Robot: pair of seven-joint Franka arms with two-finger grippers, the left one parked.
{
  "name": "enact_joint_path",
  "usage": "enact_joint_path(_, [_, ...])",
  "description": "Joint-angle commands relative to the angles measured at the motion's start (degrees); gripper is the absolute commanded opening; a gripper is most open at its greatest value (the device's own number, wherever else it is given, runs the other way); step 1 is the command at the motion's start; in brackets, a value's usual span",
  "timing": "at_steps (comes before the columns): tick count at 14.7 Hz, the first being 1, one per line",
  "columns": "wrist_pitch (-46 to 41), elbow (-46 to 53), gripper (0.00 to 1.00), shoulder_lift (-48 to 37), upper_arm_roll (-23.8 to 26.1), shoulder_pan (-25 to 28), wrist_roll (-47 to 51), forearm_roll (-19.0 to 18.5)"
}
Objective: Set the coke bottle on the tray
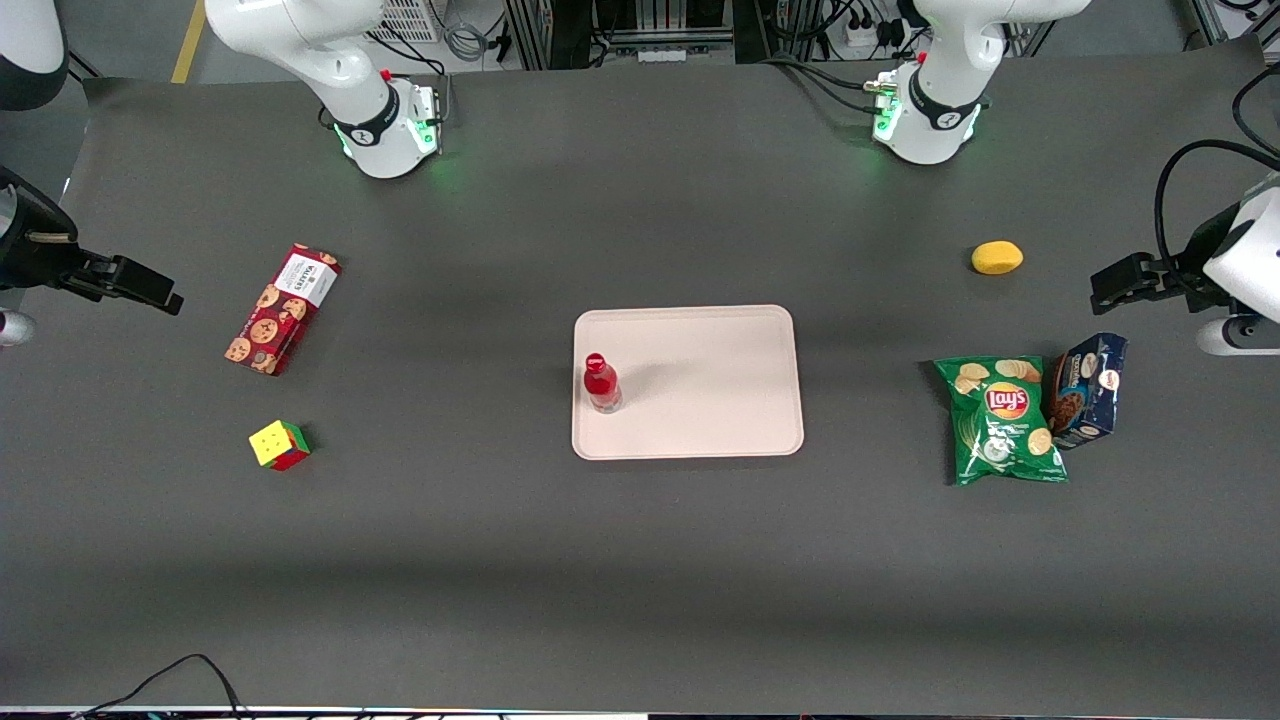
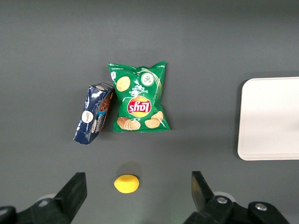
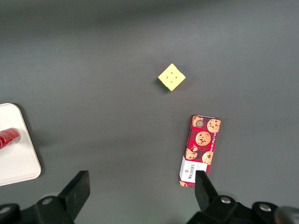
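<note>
From the front, the coke bottle (image 1: 601, 382) stands upright on the tray (image 1: 700, 400), near its edge toward my working end, so the placing looks done. My end effector (image 1: 150, 290) hovers well apart, spread wide and empty.

My wrist camera shows my fingers (image 3: 79, 189) apart over the bench (image 3: 117, 116), the cookie box (image 3: 200, 150) and a cube (image 3: 171, 77) below.

The parked wrist view alone shows the chips bag (image 2: 139, 98), no bottle.
</note>
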Motion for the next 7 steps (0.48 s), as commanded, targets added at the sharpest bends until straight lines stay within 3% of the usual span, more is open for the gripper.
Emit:
enact_joint_path(1, [-0.41, 0.37, 1.0, 0.0, 0.08, -1.53, -1.39, -0.63])
enact_joint_path(7, [-0.32, 0.72, 1.0, 0.27, 0.08, -2.24, -1.56, -0.63])
